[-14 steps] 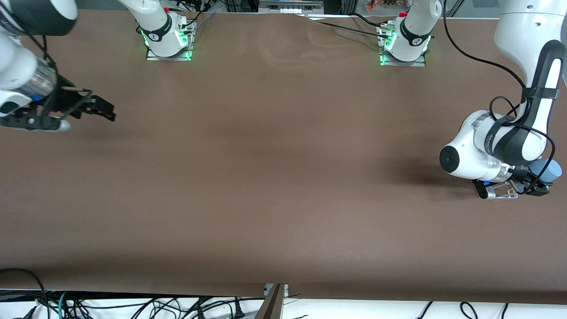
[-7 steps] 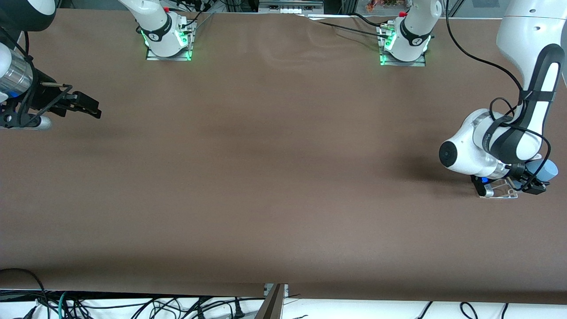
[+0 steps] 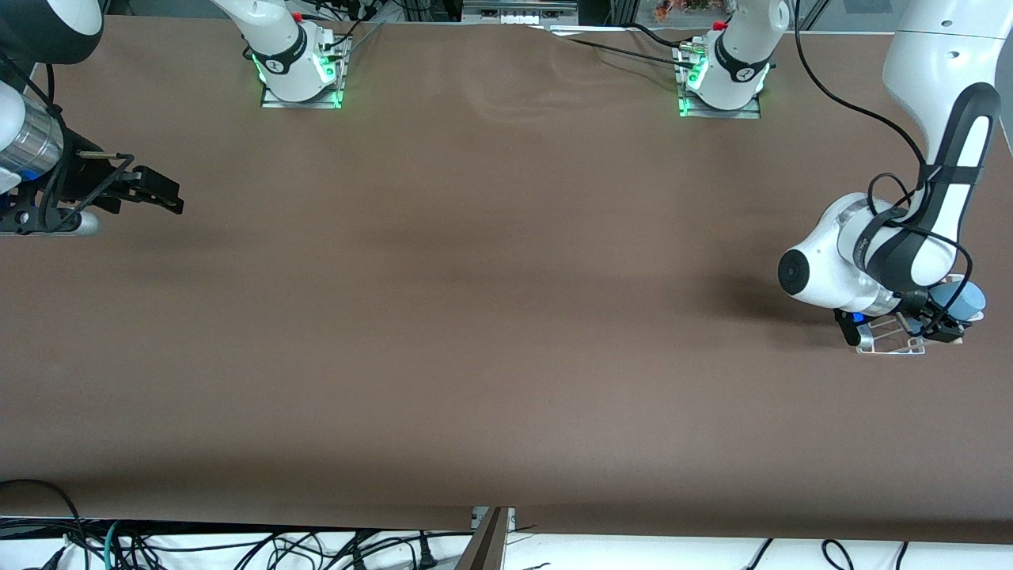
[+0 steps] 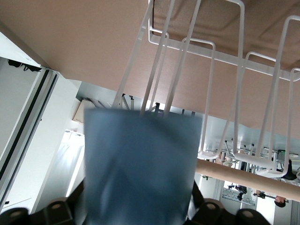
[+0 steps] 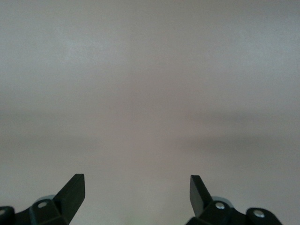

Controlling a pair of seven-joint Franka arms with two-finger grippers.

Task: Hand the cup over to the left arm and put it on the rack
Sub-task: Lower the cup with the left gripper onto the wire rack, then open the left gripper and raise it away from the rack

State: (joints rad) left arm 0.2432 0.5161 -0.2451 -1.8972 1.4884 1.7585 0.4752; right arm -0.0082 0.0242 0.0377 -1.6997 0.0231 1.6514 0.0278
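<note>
Brown table [image 3: 491, 317] fills the view; 2 green-lit base plates, [image 3: 301, 87] and [image 3: 716, 99], sit along its edge farthest from the front camera; tangled cables [image 3: 237, 546] lie below its nearest edge.

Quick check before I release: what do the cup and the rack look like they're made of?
The cup: likely plastic, matte light blue, an even opaque wall with no shine.
The rack: looks like thin wire coated glossy white, bent into upright loops; coated metal or plastic, I can't tell which. One pale dowel across it looks like bare wood, tan and dull.
</note>
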